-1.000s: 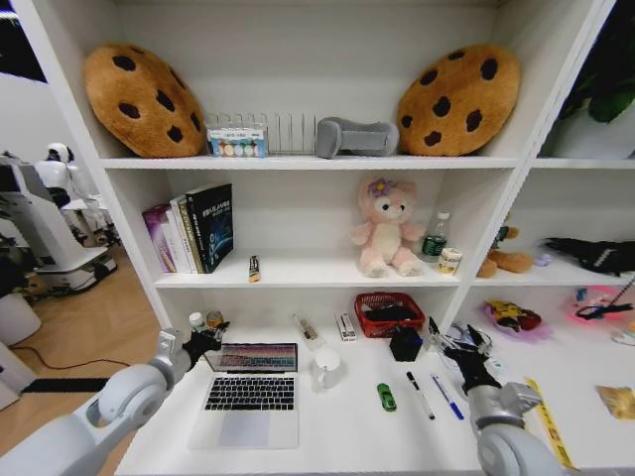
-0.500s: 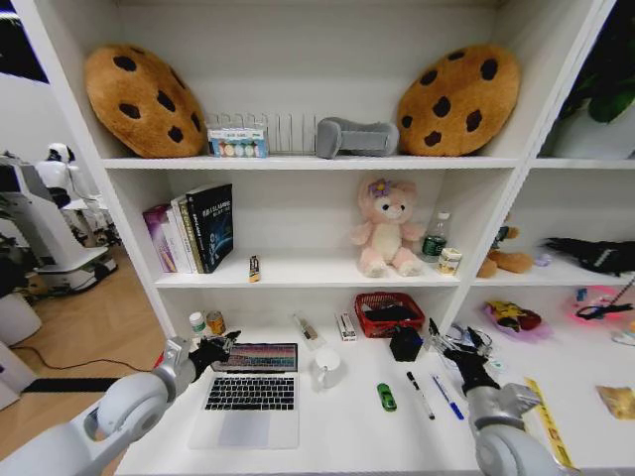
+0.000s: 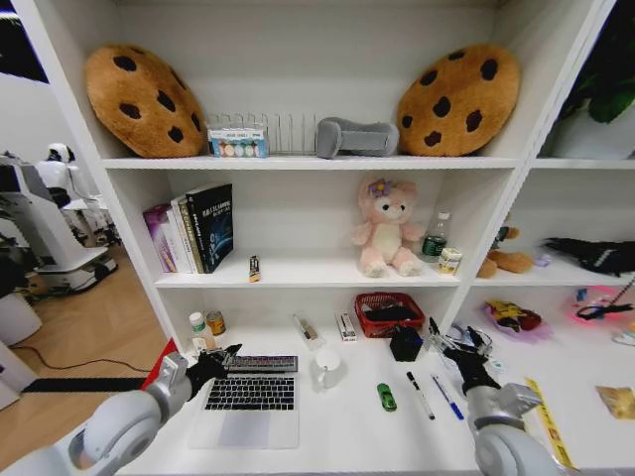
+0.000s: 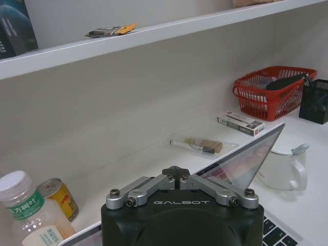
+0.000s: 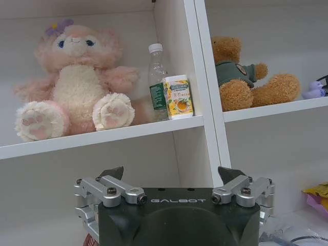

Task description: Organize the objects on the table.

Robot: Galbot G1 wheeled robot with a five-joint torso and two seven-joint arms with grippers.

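The silver laptop [image 3: 248, 402] lies on the white table [image 3: 347, 441] with its lid [image 4: 246, 159] still steep, tipped a little forward over the keyboard. My left gripper [image 3: 220, 361] [image 4: 176, 172] is shut, its tips against the lid's upper left edge. A white mug [image 3: 325, 369] [image 4: 281, 166] stands right of the laptop. Right of the mug lie the tiny green toy car [image 3: 386, 398], a black marker [image 3: 420, 394] and a blue pen [image 3: 447, 397]. The black pen cup [image 3: 405, 343] [image 4: 313, 100] stands behind them. My right gripper [image 3: 460, 350] [image 5: 170, 177] hovers open above the pens, holding nothing.
A red basket [image 3: 389, 312] [image 4: 274, 92], a small box [image 4: 241, 123] and a clear packet [image 4: 200, 146] sit at the table's back. A small can [image 4: 59, 197] and a bottle [image 4: 25, 215] stand at back left. Shelves with books, plush toys and cookie cushions rise above.
The laptop lid has swung forward but still stands steep. My left gripper moved toward me with it. The right gripper stayed put.
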